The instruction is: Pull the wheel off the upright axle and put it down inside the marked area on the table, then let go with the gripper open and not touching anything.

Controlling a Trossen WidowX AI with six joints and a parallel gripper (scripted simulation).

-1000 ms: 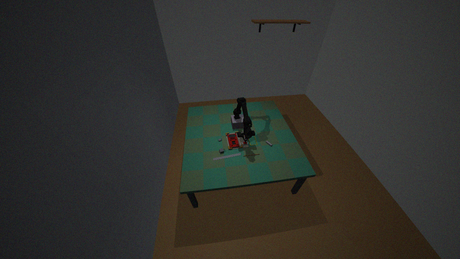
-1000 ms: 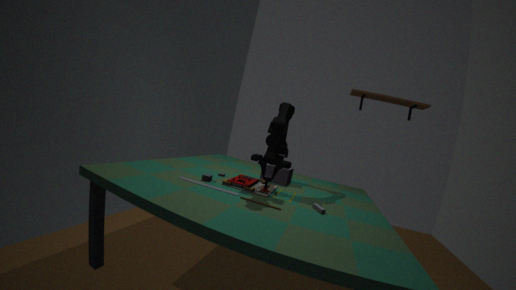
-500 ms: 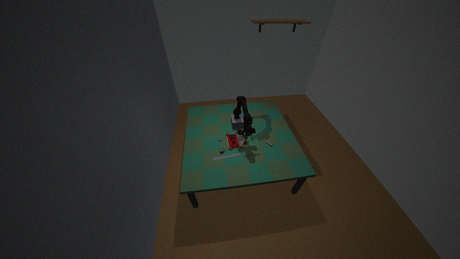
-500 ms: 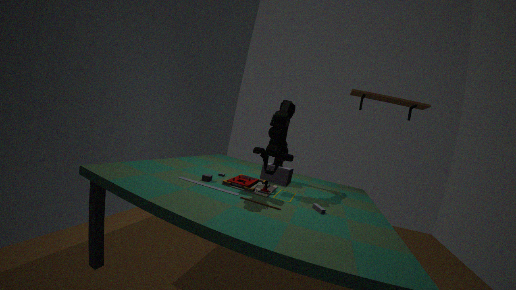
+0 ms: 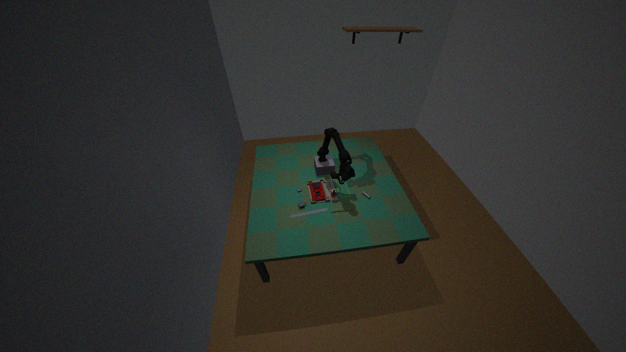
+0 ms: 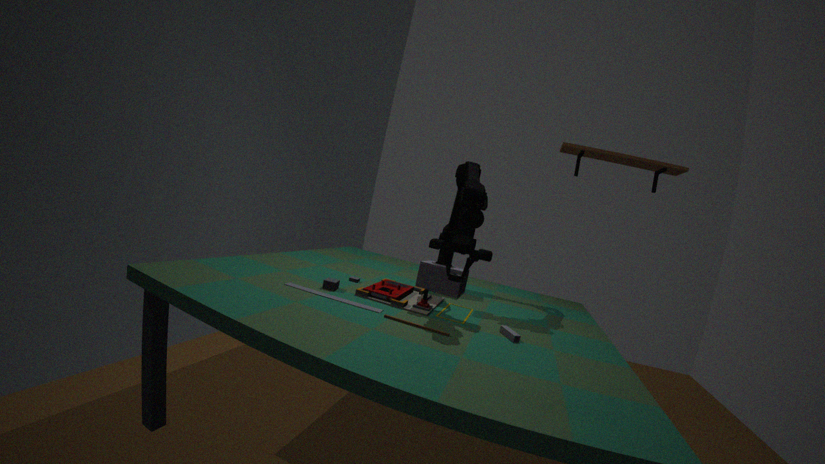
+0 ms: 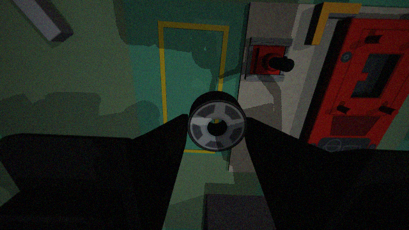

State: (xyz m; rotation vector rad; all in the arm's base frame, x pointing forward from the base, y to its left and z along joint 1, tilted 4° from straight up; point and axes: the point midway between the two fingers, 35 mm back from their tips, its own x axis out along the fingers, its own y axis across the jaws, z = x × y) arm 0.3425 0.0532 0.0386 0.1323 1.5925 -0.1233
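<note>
My gripper [image 5: 342,180] [image 6: 456,277] [image 7: 216,121] is shut on the wheel [image 7: 200,122], a dark tyre with a grey spoked face, held in the air between the fingertips. The wheel is off the axle. The upright axle [image 5: 333,191] [image 6: 425,295] [image 7: 282,64] is a bare black peg on a red block, to the upper right of the wheel in the wrist view. The marked area [image 5: 348,188] [image 6: 468,316] [image 7: 162,73] is a yellow outline on the table. In the wrist view the wheel overlaps its lower right edge; the exact height is unclear.
A red panel [image 5: 323,196] [image 7: 337,96] lies beside the axle. A pale block [image 5: 366,195] [image 6: 510,333] [image 7: 39,20] lies beyond the marked area. A ruler [image 5: 308,213] [image 6: 331,297], a brown stick [image 5: 342,210] [image 6: 415,325] and a grey cube [image 5: 301,204] [image 6: 330,284] lie around.
</note>
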